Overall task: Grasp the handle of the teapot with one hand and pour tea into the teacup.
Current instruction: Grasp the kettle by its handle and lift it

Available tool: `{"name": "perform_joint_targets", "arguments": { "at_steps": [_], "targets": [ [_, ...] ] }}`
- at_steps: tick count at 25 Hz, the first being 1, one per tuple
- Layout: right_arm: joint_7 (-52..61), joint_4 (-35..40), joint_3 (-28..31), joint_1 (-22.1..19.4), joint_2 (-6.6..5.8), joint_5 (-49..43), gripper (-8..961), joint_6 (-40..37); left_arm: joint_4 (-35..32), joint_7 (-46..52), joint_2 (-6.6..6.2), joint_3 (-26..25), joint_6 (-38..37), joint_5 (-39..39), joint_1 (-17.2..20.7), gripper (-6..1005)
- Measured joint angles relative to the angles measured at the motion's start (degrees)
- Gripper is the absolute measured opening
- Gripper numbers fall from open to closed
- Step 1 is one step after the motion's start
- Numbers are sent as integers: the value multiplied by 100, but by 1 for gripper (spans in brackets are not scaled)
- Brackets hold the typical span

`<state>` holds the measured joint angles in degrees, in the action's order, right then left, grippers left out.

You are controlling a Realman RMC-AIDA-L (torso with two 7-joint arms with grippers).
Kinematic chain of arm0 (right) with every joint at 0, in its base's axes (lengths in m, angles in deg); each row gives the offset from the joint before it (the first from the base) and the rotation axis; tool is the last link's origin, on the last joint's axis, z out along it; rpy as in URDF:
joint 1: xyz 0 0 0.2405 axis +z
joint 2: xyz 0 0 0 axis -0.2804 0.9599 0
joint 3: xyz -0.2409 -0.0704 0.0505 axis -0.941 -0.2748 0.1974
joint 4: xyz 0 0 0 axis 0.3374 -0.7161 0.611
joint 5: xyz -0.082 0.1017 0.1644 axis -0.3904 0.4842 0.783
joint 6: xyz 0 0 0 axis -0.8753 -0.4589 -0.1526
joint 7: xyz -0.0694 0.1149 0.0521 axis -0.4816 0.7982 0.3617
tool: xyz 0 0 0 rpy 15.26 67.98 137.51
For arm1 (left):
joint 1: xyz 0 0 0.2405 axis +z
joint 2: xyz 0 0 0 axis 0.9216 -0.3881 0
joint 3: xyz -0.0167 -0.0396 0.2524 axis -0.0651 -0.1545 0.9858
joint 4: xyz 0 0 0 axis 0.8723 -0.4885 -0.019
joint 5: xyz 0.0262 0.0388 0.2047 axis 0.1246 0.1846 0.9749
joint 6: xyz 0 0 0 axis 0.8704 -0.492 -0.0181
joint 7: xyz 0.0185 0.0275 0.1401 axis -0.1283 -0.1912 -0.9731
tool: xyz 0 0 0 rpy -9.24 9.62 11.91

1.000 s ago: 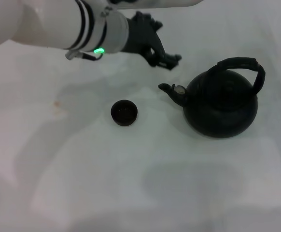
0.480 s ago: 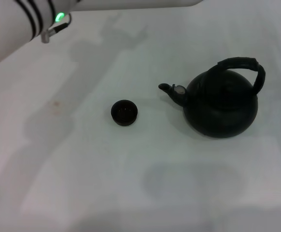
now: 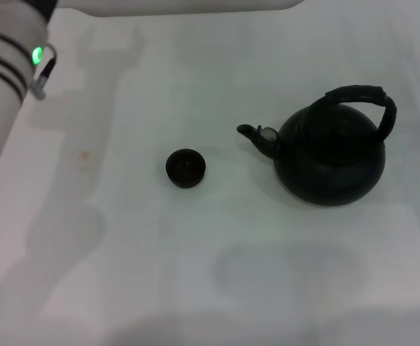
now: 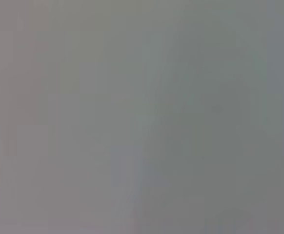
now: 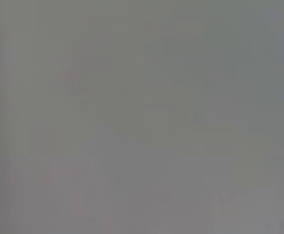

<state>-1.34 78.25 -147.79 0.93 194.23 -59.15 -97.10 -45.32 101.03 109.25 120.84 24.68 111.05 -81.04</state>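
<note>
In the head view the black teapot (image 3: 330, 155) stands upright on the white table at the right, its short spout pointing left toward the teacup. Its ribbed black handle (image 3: 365, 97) arches over the top with nothing touching it. The small black teacup (image 3: 186, 168) sits left of the spout, a hand's width away. Only the white forearm of my left arm (image 3: 4, 72) shows at the upper left edge, with a green light on it; its gripper is out of view. My right gripper is out of view too. Both wrist views show only plain grey.
The white table (image 3: 210, 274) spreads all around the teapot and cup. A faint brownish stain (image 3: 84, 154) lies left of the cup. A white bar runs along the top edge of the head view.
My left arm has drawn back to the left and out toward the frame's edge; its dark gripper, seen near the teapot's spout a second ago, has left the view. Teapot and cup have not moved.
</note>
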Motion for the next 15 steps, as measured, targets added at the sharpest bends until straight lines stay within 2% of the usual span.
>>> {"name": "perform_joint_targets", "arguments": {
  "at_steps": [3,6,10,13,15],
  "targets": [
    [7,0,0,-7,9,0,856,7,727,1429,-4,15,623,641,3,887],
    [18,7,0,-17,11,0,856,5,1099,1978,1,61,942,794,-7,887],
    [207,58,-1,-42,11,7,855,-17,1807,2294,4,489,1830,839,-50,887],
    [827,49,-1,-48,-10,8,853,-39,2211,2313,9,906,2476,841,-96,887],
    [1251,29,-17,-66,-39,-16,848,-91,2372,2322,19,999,2689,817,-97,887]
  ]
}}
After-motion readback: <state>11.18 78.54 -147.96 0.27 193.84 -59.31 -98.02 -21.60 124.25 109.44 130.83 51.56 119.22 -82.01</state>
